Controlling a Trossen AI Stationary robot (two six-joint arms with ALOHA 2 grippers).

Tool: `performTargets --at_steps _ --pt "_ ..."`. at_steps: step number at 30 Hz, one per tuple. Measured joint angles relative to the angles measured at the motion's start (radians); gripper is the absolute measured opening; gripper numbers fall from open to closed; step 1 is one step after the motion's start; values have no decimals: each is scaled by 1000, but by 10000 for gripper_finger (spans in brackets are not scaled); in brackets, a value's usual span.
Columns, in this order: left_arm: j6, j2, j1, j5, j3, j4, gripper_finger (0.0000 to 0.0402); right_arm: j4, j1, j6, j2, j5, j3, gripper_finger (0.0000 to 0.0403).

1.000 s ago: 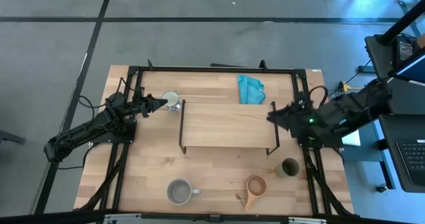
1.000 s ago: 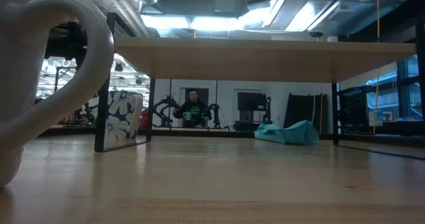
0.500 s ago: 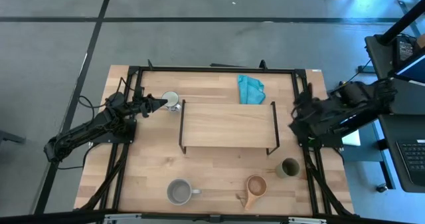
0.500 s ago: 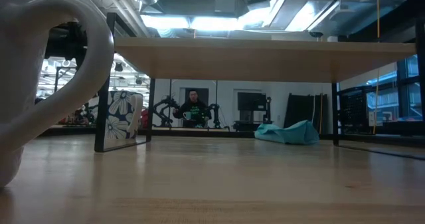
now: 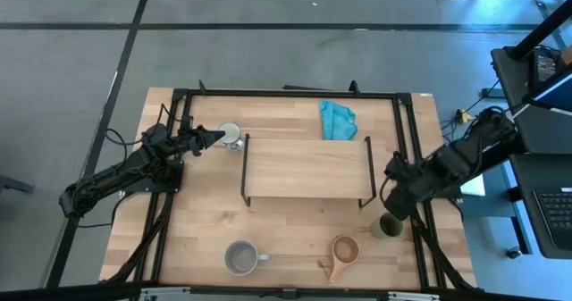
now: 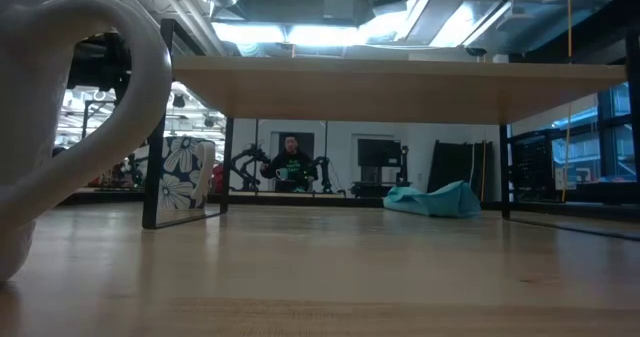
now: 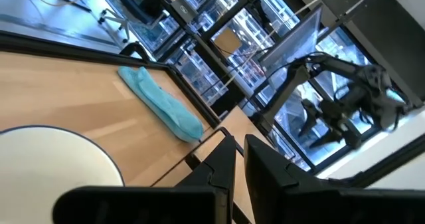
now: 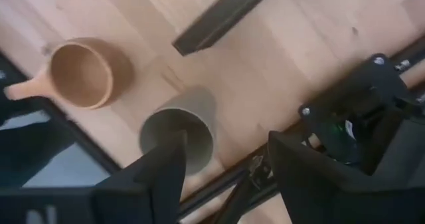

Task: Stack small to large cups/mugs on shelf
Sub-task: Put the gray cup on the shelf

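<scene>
The white cup point(image 5: 230, 135) stands at the far left beside the shelf point(image 5: 307, 169), a light-wood board on black wire legs. My left gripper point(image 5: 218, 140) is shut, its tips well above the cup's left rim point(image 7: 80, 144). The olive-green cup point(image 5: 389, 225) stands upright near the table's right edge. My right gripper point(image 5: 393, 208) hangs well above it, open and empty; in the right wrist view point(image 8: 226, 177) the olive cup point(image 8: 179, 131) sits by one finger. The grey mug point(image 5: 239, 257) and the brown wooden cup point(image 5: 344, 250) stand near the front edge. My left gripper has its shut fingers point(image 7: 229, 164) well above the white cup's rim, coming level from the table's left. They do not touch it. The cup stands upright on the table.
A teal cloth point(image 5: 337, 120) lies behind the shelf. Black frame rails point(image 5: 416, 149) run along the table's edges. The shelf's right leg point(image 8: 219, 14) is close to the olive cup. In the low view a person point(image 6: 290, 162) shows far behind the table.
My right gripper has moved from the shelf's right end toward the table's near edge and now hangs over the olive-green cup. The cups have not moved.
</scene>
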Motion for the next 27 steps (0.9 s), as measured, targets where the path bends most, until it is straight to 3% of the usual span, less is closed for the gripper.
performTargets --at_steps 4,10,18,27 --pt "0 0 0 -6 0 0 27 0 59 115 36 -9 -49 213" --pt "0 0 0 -6 0 0 27 27 165 271 71 -105 -117 213" --pt "1 0 0 -6 0 0 27 124 255 524 72 -21 -169 213" --pt "2 0 0 -6 0 0 27 203 258 673 72 -49 -260 213"
